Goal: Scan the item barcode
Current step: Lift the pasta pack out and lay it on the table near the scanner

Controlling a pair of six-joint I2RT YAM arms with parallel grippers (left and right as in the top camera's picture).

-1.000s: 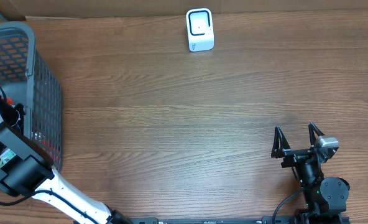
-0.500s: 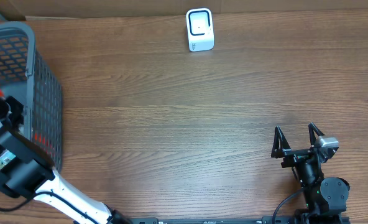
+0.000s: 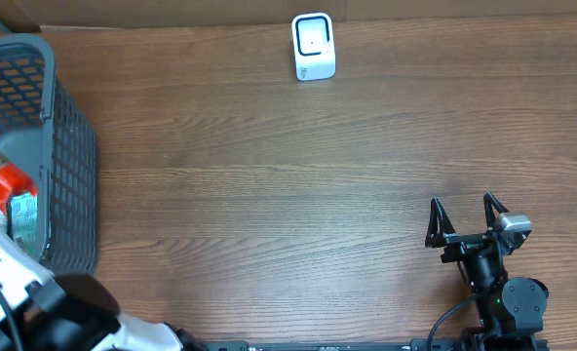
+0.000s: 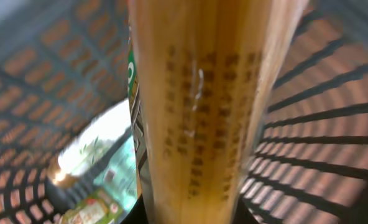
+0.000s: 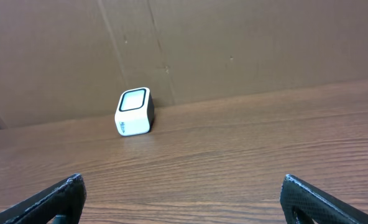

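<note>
Most of your left-wrist view is a blurred tan packet [image 4: 209, 106], clenched in the left gripper inside the nine-o'clock basket [image 3: 74, 166]; right gripper [image 3: 461, 205] released.

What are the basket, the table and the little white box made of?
The basket looks like dark grey plastic, matte, moulded into an open grid of bars. The table looks like brown wood or a wood-look coating: grain lines run along it. The little white box looks like smooth, hard plastic, with a dark-rimmed window on its face.
</note>
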